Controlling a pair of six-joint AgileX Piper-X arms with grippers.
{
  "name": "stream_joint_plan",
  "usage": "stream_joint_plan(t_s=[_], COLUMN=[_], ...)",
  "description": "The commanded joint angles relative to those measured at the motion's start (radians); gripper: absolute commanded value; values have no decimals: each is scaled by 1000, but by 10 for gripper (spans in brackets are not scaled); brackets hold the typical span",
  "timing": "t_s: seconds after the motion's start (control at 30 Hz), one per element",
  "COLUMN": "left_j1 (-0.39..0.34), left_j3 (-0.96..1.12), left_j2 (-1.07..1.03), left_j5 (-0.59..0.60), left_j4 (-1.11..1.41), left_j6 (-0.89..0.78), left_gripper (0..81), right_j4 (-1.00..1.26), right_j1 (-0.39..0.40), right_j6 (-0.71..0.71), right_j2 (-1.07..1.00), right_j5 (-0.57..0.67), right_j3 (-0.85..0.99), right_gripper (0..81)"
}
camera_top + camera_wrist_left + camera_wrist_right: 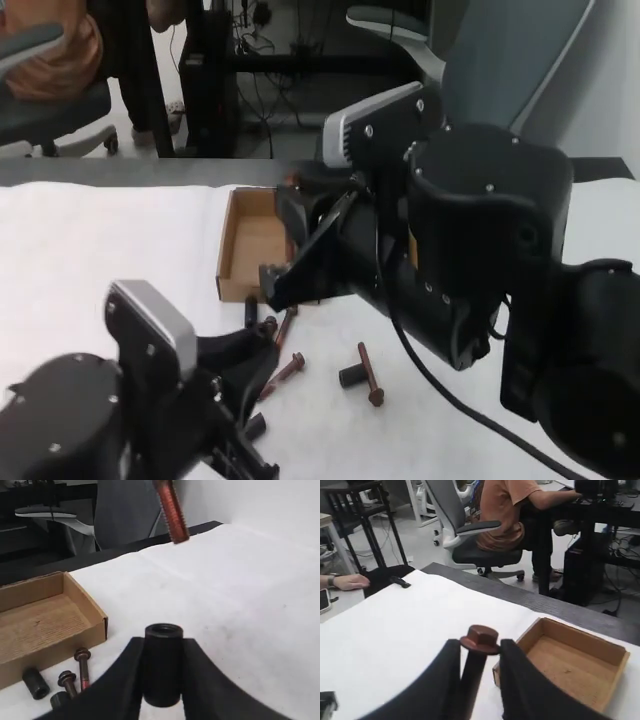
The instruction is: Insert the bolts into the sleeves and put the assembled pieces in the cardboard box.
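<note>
A: Left tool [162,647], over the white-covered desk [240,580]: fingers clamped on an upright black cylindrical sleeve [162,670], bore facing up. And the right?

B: Right tool [479,652], raised, grips a copper-coloured hex-head bolt [479,639], threaded end down, apart from the sleeve. Its shank is largely hidden between the fingers. The arms cover part of the brown cardboard box [87,607]; loose bolts [82,667] lie beside it.
</note>
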State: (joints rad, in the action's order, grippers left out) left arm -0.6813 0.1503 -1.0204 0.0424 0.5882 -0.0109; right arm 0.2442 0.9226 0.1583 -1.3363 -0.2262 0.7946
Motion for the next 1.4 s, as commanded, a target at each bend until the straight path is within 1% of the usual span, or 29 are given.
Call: stream_joint_plan(t_s=[0.0,0.07,0.27,0.37,0.77,0.87,0.97,1.03,1.17,1.37], left_j1=[-8,-8,-8,-8,-8,-8,-4,-4,-3,-3], left_j3=[0,0,0,0,0,0,0,0,0,0], left_j2=[-59,-86,-96,-96,-96,-96,-96,-96,-96,-96], left_j5=[-23,-23,-26,-18,-18,-20,-42,-80,-148,-147], left_j4=[170,222,286,290,284,253,217,224,228,272], left_j6=[-12,-35,-73,-102,-102,-100,-95,-95,-95,-95], left_gripper=[18,18,18,18,18,18,18,18,18,18], right_j4=[30,26,41,92,181,196,194,181,149,156], right_j1=[5,5,5,5,27,37,44,43,50,53], right_j6=[-3,-3,-3,-3,-8,-57,-71,-71,-87,-92], right_j2=[6,6,-4,-26,-56,-56,-51,-51,-51,-51], right_j5=[20,2,3,8,26,22,22,22,-61,-64], right_j3=[-7,-6,-6,-6,-6,-6,-6,-6,-6,-6], right_gripper=[6,6,6,6,6,6,6,6,6,6])
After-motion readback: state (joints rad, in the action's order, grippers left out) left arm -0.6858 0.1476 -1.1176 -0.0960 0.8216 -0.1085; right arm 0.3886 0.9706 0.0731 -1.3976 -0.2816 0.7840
